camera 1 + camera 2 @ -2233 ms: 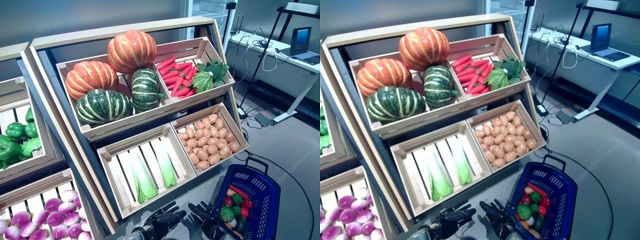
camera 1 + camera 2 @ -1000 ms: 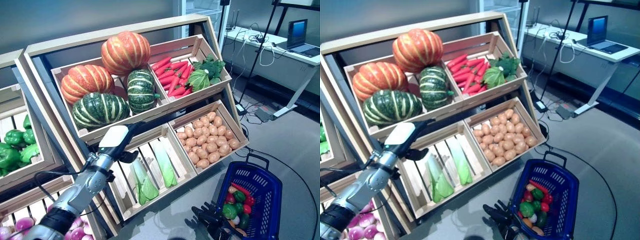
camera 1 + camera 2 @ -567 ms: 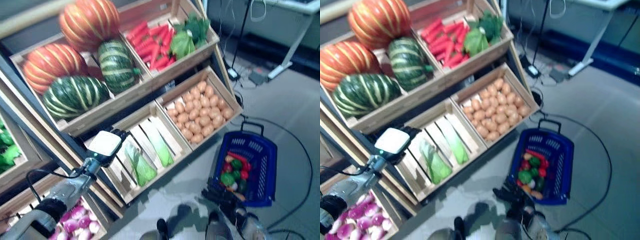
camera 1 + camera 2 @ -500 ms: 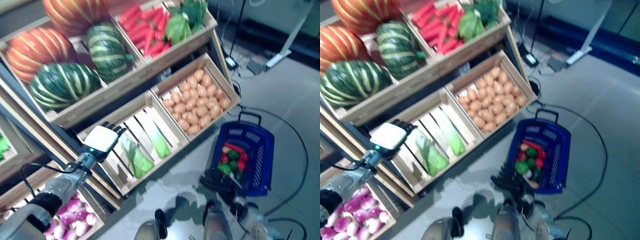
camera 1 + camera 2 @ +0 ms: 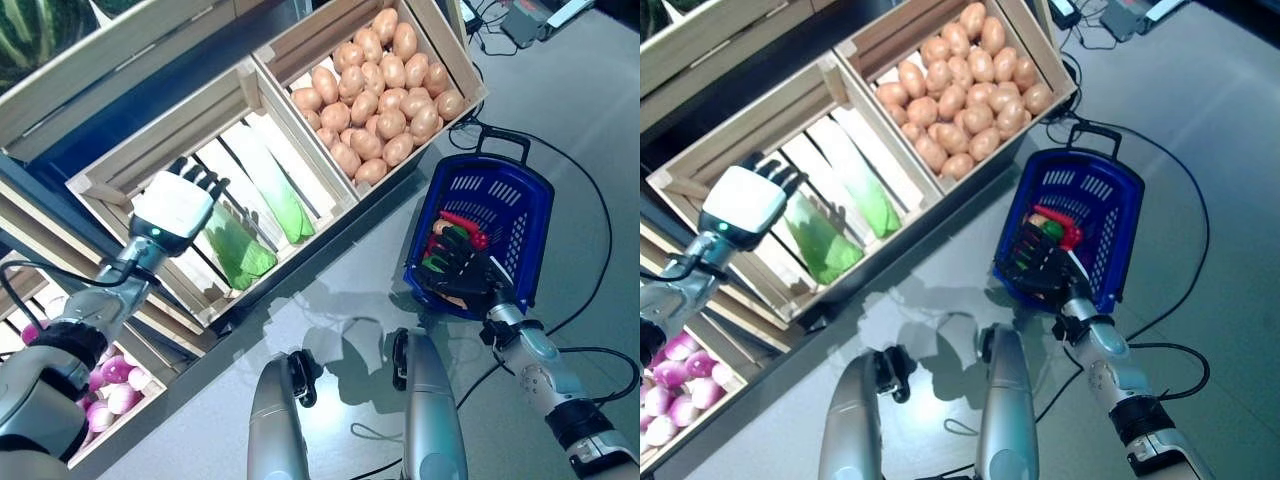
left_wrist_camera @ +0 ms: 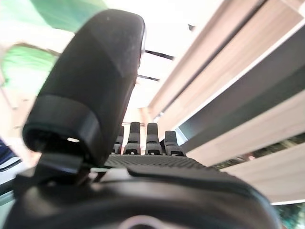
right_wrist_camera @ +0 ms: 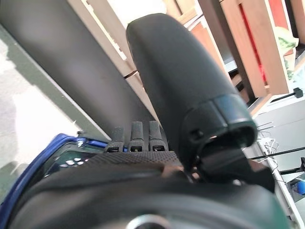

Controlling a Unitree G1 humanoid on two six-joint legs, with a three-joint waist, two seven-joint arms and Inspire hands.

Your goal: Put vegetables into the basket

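The blue plastic basket (image 5: 520, 230) stands on the grey floor to the right of the stand. It holds red and green vegetables (image 5: 455, 228). My right hand (image 5: 462, 278) is just above the basket's near rim with its fingers straight, and it holds nothing. My left hand (image 5: 172, 208), with a white back cover, reaches into the lower wooden crate (image 5: 250, 85). Its fingers (image 5: 203, 180) are straight, right beside a green-and-white leafy vegetable (image 5: 240, 255). The left wrist view shows straight fingers (image 6: 143, 138) and green leaf (image 6: 57, 14) past the thumb. The right wrist view shows the basket's blue rim (image 7: 43, 160).
The slanted wooden stand (image 5: 120, 70) fills the left and top, and its crate corner (image 5: 470, 95) comes close to the basket's handle (image 5: 505, 135). Grey floor (image 5: 600, 120) lies to the right of the basket.
The camera has tilted down and closer. My left hand has moved over the lower crate beside the leafy vegetables. My right hand now sits over the basket's near rim.
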